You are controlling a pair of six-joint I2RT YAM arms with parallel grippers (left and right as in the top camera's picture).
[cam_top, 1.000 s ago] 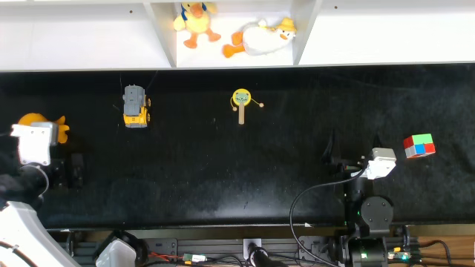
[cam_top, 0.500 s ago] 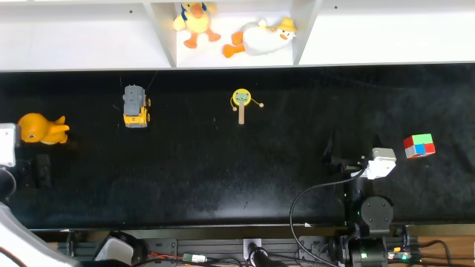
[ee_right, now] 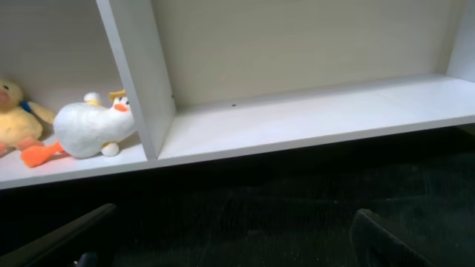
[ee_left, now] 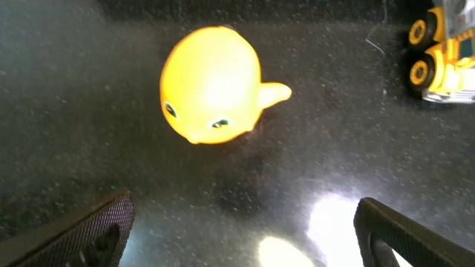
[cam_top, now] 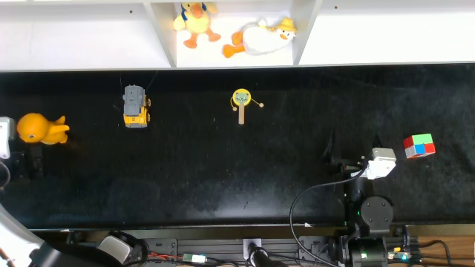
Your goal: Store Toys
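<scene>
The left hand [ee_left: 245,241] has drawn back toward the left edge of the desk [cam_top: 223,178]. A second ago its white wrist lay over part of the orange duck [cam_top: 42,128] in the top view. Now the duck shows whole, just beyond the hand. The duck itself has not shifted, nor have the other toys, and the right hand [ee_right: 230,245] sits where it was.

The left hand's fingers are spread wide and hold nothing. The duck lies on the desk ahead of the gap, apart from both fingers. The right hand is likewise wide open and unladen, well above the near part of the desk.

Taking the yellow truck [cam_top: 134,107] as the mark:
- **Left hand and duck:** both are to its left, the duck a little nearer the arms.
- **Rattle drum [cam_top: 241,100]:** to its right and about level with it.
- **Right hand:** farther right and much nearer the arms.
- **Colour cube [cam_top: 419,145]:** farthest right.
- **White shelf [cam_top: 89,44]:** beyond the truck. A yellow plush duck [cam_top: 195,22] and a white plush duck [cam_top: 260,37] lie together in one compartment, to the truck's right.

The left wrist view gives the orange duck's dark eye marks and a small pointed part turned toward the truck. The top view shows the pointed part too. The right wrist view looks at the shelf from the front, so the white plush is seen lying just beside the upright divider. The top view lays out the drum and cube on the desk.
</scene>
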